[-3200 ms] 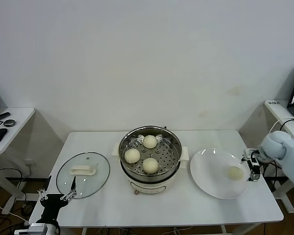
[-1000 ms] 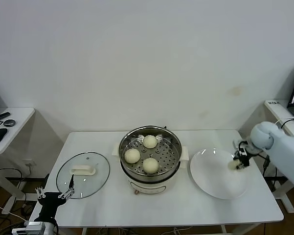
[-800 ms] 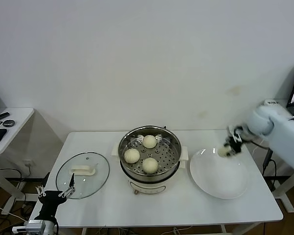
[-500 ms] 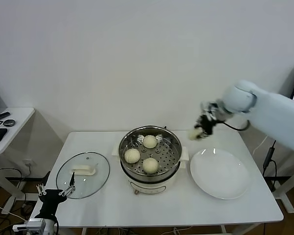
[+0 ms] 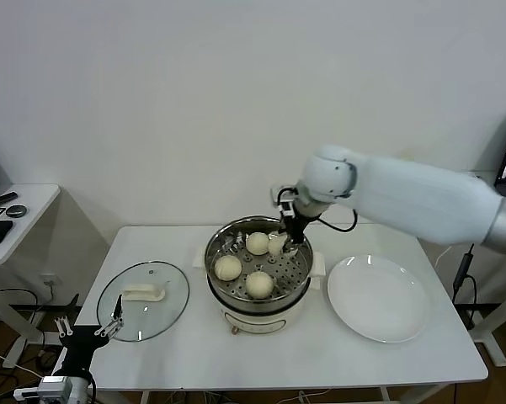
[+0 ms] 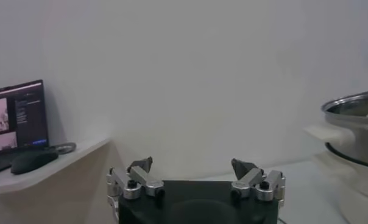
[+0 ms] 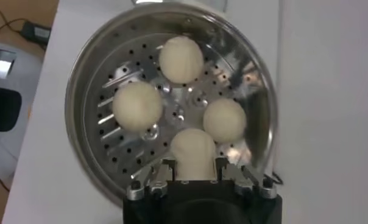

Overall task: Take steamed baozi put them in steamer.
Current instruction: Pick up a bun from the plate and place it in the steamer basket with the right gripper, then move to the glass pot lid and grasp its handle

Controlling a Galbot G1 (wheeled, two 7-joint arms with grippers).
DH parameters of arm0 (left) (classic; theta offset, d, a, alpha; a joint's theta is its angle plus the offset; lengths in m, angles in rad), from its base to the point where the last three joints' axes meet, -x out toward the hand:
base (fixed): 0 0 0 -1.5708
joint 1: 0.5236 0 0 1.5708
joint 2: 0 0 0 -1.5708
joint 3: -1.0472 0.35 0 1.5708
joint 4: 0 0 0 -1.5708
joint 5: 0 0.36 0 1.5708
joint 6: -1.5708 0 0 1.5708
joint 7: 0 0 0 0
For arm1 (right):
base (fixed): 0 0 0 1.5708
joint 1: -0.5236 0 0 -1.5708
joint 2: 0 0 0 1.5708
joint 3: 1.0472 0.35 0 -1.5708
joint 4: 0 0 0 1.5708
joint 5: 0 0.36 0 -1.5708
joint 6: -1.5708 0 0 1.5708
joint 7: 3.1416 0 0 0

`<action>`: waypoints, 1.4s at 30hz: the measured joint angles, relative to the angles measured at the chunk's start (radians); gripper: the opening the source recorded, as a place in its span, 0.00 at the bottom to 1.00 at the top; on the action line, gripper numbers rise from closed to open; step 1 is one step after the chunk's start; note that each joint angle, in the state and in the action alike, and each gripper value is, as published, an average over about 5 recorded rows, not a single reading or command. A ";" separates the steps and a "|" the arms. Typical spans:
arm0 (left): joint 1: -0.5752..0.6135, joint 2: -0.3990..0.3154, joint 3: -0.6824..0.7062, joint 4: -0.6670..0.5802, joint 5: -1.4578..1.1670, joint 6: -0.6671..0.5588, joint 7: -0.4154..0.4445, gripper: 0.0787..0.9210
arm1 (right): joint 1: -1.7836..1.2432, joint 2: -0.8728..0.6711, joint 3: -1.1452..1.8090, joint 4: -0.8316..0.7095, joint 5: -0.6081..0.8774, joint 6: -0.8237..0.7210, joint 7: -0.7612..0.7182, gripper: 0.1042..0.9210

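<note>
The steamer (image 5: pixel 299 282) stands mid-table, a steel pot with a perforated tray (image 7: pixel 132 149) and white handles. Three cream baozi lie on the tray: one at the back (image 5: pixel 257 243), one at the left (image 5: pixel 227 268), one at the front (image 5: pixel 258 284). My right gripper (image 5: pixel 282 242) is over the back right of the tray, shut on a fourth baozi (image 7: pixel 194 152), which it holds just above the tray. My left gripper (image 6: pixel 196 173) is parked low beside the table's left front corner, open and empty.
A flat white plate (image 5: pixel 379 297) lies bare to the right of the steamer. A round glass lid (image 5: pixel 143 301) with a white handle lies to its left. A side desk (image 5: pixel 13 220) with a mouse stands at the far left.
My right gripper lifted the last baozi off the white plate, carried it up and left, and now holds it over the steamer's tray. The plate is bare. The left arm stayed put.
</note>
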 measured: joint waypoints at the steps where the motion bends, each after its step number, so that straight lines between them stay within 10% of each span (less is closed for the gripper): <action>1: 0.000 0.000 -0.001 0.001 0.000 0.000 0.000 0.88 | -0.007 0.009 -0.003 -0.009 -0.011 0.000 0.000 0.38; 13: 0.000 0.005 -0.011 0.004 -0.002 -0.003 0.000 0.88 | -0.095 0.076 -0.001 -0.107 -0.117 0.022 -0.007 0.39; 29: -0.002 0.009 -0.012 0.004 -0.004 -0.002 0.000 0.88 | -0.100 0.030 0.049 -0.070 -0.110 0.010 -0.023 0.86; 42: -0.003 0.006 -0.001 -0.001 -0.007 -0.006 0.004 0.88 | -0.240 -0.215 0.298 0.132 -0.071 0.058 0.101 0.88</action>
